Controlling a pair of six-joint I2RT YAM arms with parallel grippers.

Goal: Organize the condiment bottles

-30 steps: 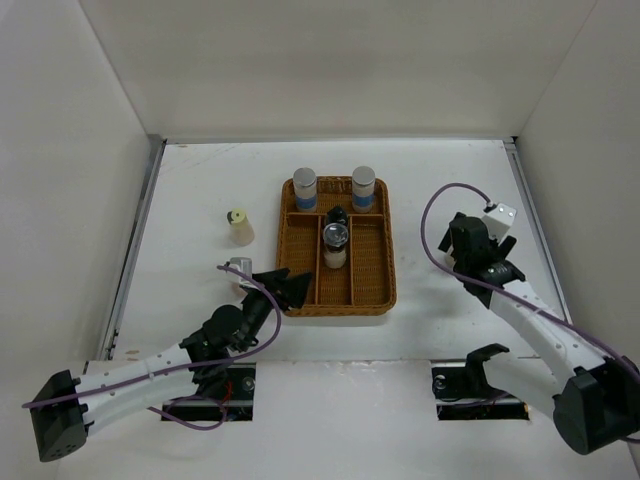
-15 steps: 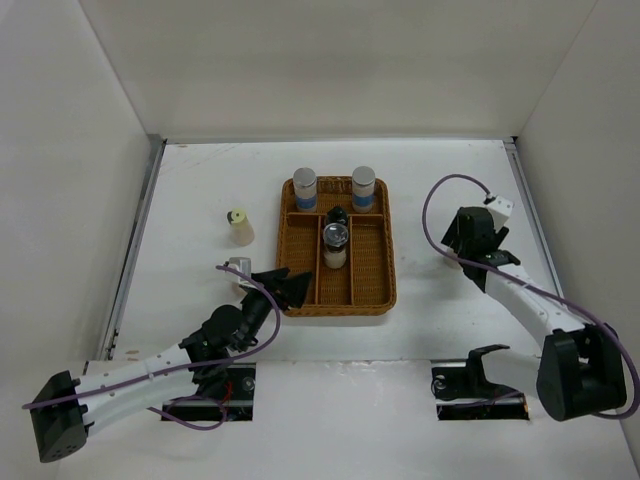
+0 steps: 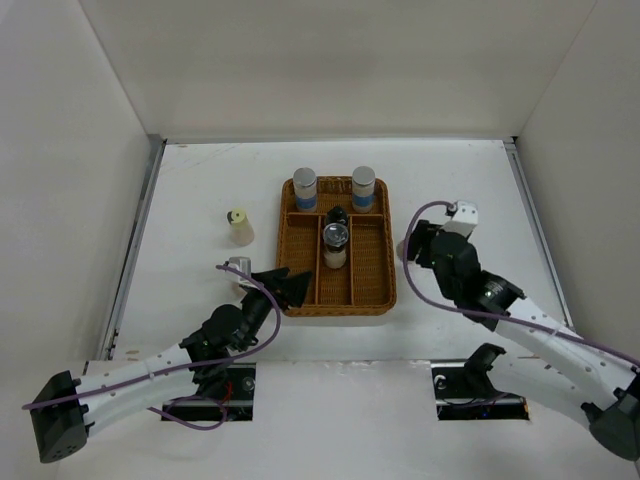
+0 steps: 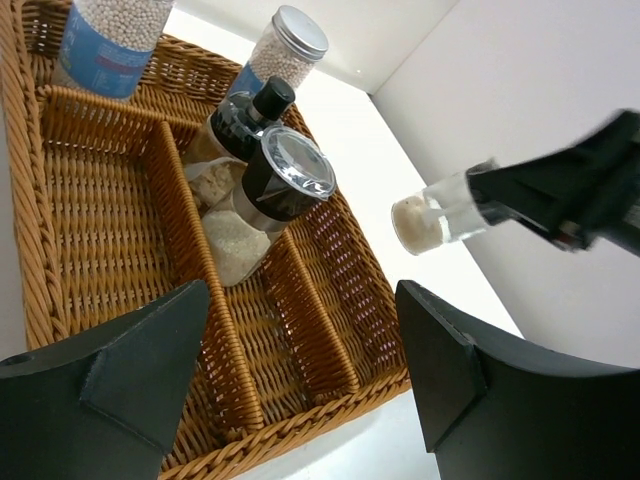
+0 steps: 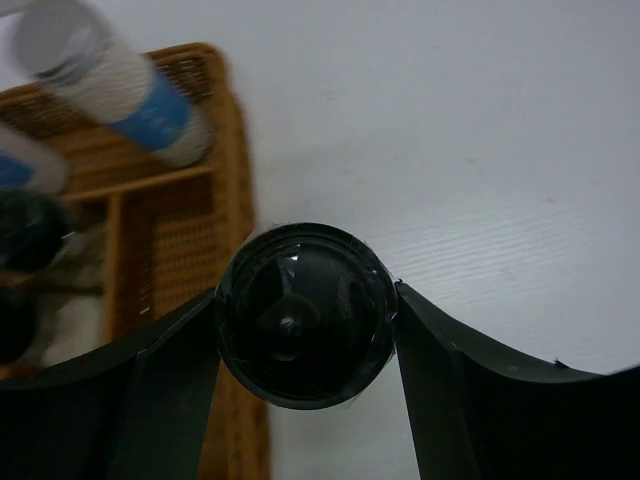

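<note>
A white worktop [image 3: 200, 180] fills the middle of the overhead view, matte and evenly lit. Three plain white walls box it in: a back wall [image 3: 330, 60] across the top of the frame, a left wall [image 3: 60, 200] and a right wall [image 3: 590, 150] slanting down the sides. A thin grey line runs where the back wall meets the worktop. A grey metal rail [image 3: 132, 240] follows the worktop's left edge, and a paler one [image 3: 530, 215] follows the right edge. Shadows are soft and faint. In the right wrist view the worktop surface [image 5: 480, 150] shows a fine ridged texture in its upper right.
</note>
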